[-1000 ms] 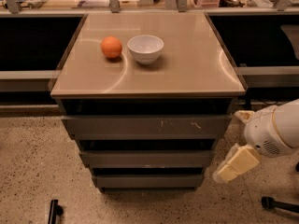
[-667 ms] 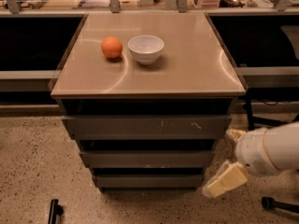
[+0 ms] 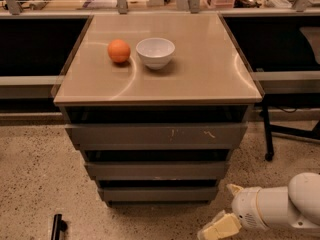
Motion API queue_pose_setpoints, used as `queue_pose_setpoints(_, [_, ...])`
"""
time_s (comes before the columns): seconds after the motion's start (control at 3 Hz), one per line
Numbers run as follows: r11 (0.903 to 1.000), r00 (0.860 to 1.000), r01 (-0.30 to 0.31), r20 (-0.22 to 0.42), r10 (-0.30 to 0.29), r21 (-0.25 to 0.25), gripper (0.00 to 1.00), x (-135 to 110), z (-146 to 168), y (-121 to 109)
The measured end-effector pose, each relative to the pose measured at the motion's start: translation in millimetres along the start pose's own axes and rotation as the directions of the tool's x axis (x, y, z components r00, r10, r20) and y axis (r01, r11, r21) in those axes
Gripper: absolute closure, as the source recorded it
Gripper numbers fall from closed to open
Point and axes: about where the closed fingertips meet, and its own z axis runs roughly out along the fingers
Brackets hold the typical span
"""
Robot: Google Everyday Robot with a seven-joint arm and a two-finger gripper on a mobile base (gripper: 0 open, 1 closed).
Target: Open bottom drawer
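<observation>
Bottom drawer [image 3: 157, 194]: lowest of three fronts in the desk [image 3: 210, 74], directly under the middle drawer [image 3: 155, 170] and just above the speckled floor. Plain grey, flat, handleless and unmarked, it looked the narrowest of the three. It sat closed, with only a dark gap above its upper edge, so the opening was judged not yet begun. Top drawer [image 3: 157, 134]: widest front, with pale scratches right of centre. Gripper [image 3: 218, 212]: low at the desk's right front corner, near the bottom drawer's right end but not touching it. Its cream fingers [image 3: 220, 227] stood apart with nothing between them, probably brought to this height to catch the drawer's edge, there being no handle. Desk surface: an orange [image 3: 119, 50] just beside a white bowl [image 3: 155, 52], well clear of the work.
</observation>
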Motion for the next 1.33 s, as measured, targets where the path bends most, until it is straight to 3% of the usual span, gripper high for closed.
queue_pose_setpoints(0.33, [1.0, 1.0, 0.0, 0.0, 0.0, 0.0, 0.0, -0.3, -0.1, -0.2])
queue_pose_setpoints(0.67, [0.9979, 0.998, -0.058, 0.015, 0.057, 0.029, 0.0, 16.0, 21.0, -12.7])
queue_pose_setpoints(1.33, [0.9692, 0.965, -0.234, 0.139, 0.221, 0.079, 0.0, 52.0, 110.9, -79.3])
